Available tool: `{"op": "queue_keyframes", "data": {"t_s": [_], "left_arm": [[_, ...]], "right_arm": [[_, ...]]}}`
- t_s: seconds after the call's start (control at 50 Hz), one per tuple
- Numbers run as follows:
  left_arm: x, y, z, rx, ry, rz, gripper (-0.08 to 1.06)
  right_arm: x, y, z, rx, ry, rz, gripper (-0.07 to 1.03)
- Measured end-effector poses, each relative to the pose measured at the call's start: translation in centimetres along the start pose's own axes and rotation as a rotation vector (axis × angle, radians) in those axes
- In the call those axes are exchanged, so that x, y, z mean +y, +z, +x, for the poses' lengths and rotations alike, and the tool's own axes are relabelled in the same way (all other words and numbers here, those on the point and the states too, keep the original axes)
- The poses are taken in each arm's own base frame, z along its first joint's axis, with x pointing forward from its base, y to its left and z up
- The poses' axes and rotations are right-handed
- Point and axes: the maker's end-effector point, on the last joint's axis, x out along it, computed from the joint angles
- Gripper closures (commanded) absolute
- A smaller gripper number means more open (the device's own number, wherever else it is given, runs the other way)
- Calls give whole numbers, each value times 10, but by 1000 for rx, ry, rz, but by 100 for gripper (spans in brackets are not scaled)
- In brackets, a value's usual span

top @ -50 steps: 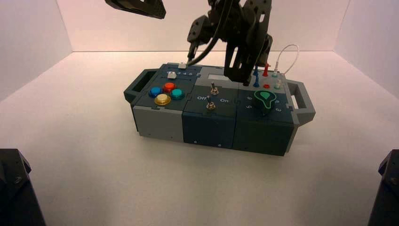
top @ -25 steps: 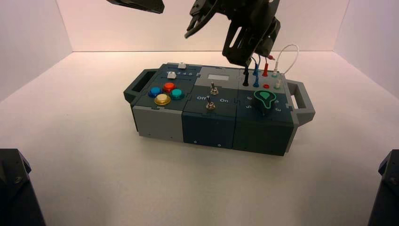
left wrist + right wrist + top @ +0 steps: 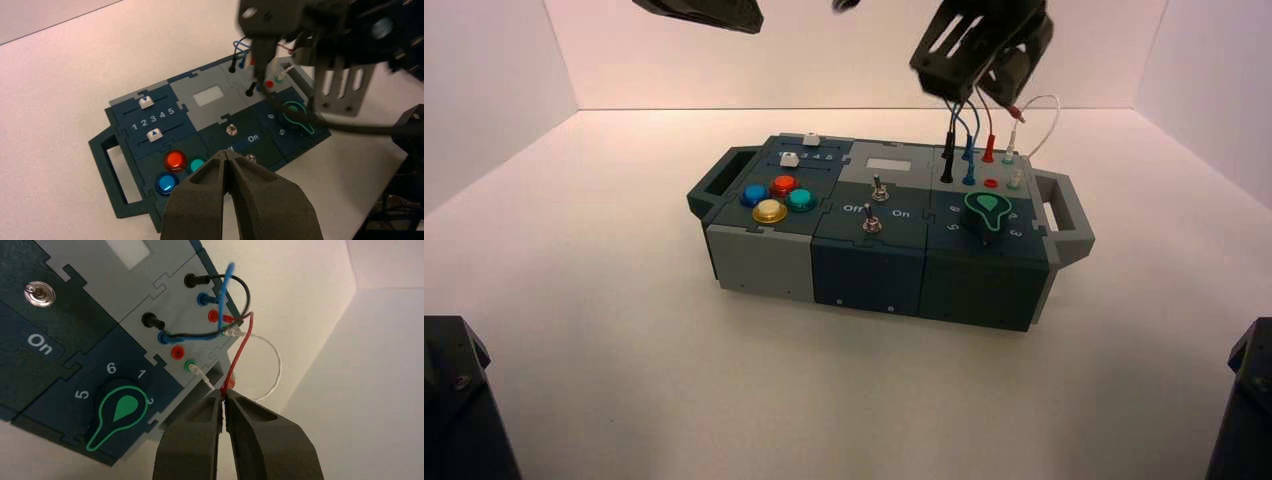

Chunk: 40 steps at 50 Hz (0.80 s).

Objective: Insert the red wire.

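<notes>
We see only the underside of the right end effector (image 3: 223,399) in the high view, its upper part cut off. Its fingers pinch the free plug of the red wire (image 3: 239,351) above the box (image 3: 864,260); the other red plug sits in its socket beside blue and black leads. The left end effector (image 3: 229,161) hovers pressed together over the buttons.

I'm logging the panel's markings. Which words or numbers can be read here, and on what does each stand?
"1 2 3 4 5": between the two sliders on the box.
"On": beside the toggle switches.
"5", "6", "1", "2": around the green knob.
The word opposite "On" is partly hidden; unreadable.
</notes>
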Motion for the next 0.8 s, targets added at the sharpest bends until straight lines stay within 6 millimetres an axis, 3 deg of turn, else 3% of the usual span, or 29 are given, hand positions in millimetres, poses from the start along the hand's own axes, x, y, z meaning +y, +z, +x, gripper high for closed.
{"op": "queue_keyframes", "data": {"t_s": [0.26, 0.8], "left_arm": [[6, -2, -1, 1, 17, -2, 101], [10, -14, 9, 55, 30, 7, 101]], "right_arm": [[-13, -8, 4, -34, 108, 138, 98], [-5, -1, 13, -110, 276, 290, 98]]}}
